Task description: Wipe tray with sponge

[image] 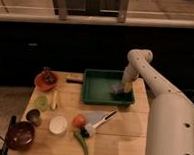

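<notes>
The dark-green tray [97,87] sits at the back middle of the wooden table. The pale grey-blue sponge [118,88] lies inside it near its right front corner. My gripper [123,87] reaches down from the white arm into the tray's right side, right at the sponge and holding it.
A flat grey-blue sheet [95,117] with a knife [100,124] lies in front of the tray. An orange fruit [78,121], a green pepper [82,143], a white bowl [58,124], a dark red bowl [20,135], a metal cup [34,117], a green cup [41,102] and an orange bowl [45,80] stand to the left.
</notes>
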`<action>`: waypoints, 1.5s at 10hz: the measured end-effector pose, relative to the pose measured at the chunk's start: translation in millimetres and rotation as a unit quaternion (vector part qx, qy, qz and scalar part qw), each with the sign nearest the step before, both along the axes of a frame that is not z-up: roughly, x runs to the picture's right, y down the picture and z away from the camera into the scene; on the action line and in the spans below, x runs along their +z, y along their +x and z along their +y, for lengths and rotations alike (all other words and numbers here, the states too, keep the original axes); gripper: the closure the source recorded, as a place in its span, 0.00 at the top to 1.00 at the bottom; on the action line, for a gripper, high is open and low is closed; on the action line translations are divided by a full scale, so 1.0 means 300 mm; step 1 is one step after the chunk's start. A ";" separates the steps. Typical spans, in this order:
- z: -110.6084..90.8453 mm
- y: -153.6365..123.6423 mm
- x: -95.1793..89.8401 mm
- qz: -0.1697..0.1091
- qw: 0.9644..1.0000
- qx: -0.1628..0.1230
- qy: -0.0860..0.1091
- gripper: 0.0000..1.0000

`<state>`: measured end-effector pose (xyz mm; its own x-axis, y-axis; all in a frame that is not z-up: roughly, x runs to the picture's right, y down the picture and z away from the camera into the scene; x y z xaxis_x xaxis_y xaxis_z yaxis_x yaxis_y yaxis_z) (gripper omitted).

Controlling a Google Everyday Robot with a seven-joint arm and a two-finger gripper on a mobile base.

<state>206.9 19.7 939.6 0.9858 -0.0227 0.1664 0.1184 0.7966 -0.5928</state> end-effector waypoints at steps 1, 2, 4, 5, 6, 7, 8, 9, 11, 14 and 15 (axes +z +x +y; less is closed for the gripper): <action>-0.008 -0.025 0.009 -0.005 1.000 -0.004 -0.001 0.00; -0.014 -0.063 0.017 -0.010 1.000 -0.010 -0.002 0.00; -0.006 -0.217 0.020 -0.041 0.999 -0.033 -0.007 0.00; 0.004 -0.257 0.014 -0.052 0.998 -0.040 -0.007 0.00; 0.022 -0.304 0.000 -0.063 0.997 -0.048 -0.006 0.00; 0.048 -0.339 -0.013 -0.071 0.996 -0.051 -0.008 0.00; 0.061 -0.346 -0.021 -0.074 0.996 -0.051 -0.009 0.00; 0.085 -0.340 -0.034 -0.075 0.996 -0.048 -0.012 0.00; 0.114 -0.283 -0.049 -0.069 0.997 -0.039 -0.017 0.00; 0.135 -0.027 -0.056 -0.041 0.999 -0.004 -0.027 0.00; 0.116 0.044 -0.046 -0.034 0.999 0.005 -0.027 0.00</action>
<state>220.2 54.6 925.8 0.9722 -0.0022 0.2342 0.1525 0.7649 -0.6259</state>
